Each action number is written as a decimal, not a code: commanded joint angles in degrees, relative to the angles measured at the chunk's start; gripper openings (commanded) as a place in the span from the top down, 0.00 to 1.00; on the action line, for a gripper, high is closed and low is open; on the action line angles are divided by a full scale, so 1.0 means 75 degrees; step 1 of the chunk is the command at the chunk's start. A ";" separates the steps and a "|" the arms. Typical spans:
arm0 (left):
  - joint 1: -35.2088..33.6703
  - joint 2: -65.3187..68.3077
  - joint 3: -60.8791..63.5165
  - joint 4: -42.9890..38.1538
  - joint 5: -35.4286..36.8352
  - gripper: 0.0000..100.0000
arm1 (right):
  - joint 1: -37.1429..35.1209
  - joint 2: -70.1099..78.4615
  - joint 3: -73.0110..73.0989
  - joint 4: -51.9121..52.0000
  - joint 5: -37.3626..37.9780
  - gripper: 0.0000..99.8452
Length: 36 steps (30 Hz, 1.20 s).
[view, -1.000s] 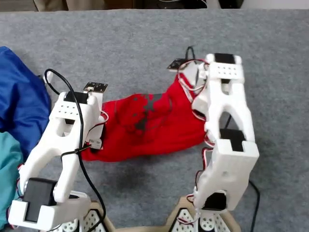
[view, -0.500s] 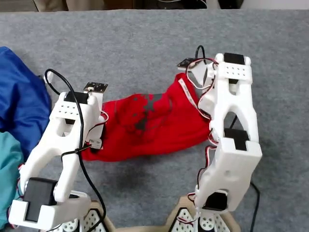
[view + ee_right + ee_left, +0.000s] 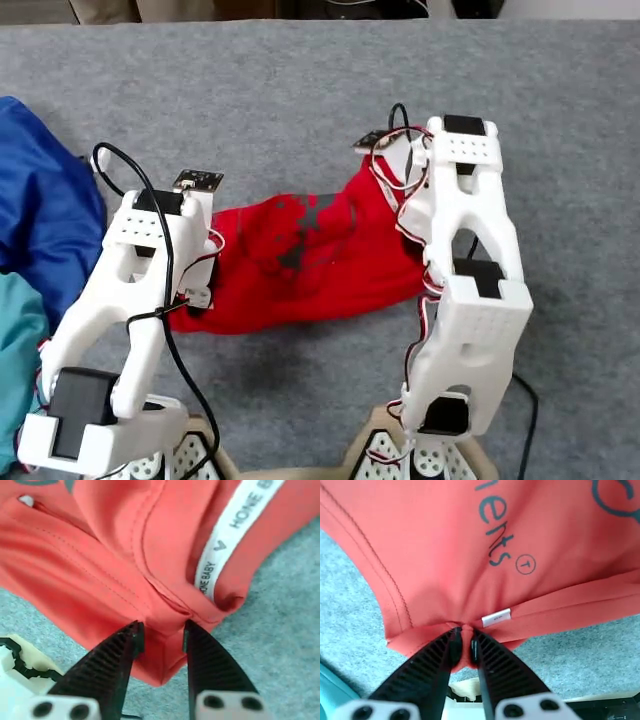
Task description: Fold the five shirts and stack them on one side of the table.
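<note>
A red shirt lies crumpled on the grey table between the two arms, with dark print on its front. In the left wrist view my left gripper is shut on a pinched fold of the red shirt, beside a small white tag. My right gripper stands open at the shirt's other end, where its fingers straddle a hem of the red shirt near the white neck band. From above, the right arm covers that end.
A blue garment and a teal one lie heaped at the table's left edge. Bare grey table stretches behind the shirt and to the right of the right arm.
The right arm swung a little to the right half a second ago and has come back left; the shirt's right end stayed put. The left arm has kept still.
</note>
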 commanded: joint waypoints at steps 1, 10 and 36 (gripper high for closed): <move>0.0035 -0.0147 -0.0223 0.0082 -0.0035 0.98 | -0.0135 -0.0029 -0.0334 -0.0117 -0.0105 0.87; 0.0035 -0.0147 -0.0211 0.0082 -0.0035 0.98 | -0.0088 -0.0029 -0.0299 -0.0211 -0.0117 0.91; -0.0023 -0.0170 -0.2379 0.0727 0.0000 0.98 | 0.0381 -0.0088 -0.2503 0.0223 -0.0399 0.99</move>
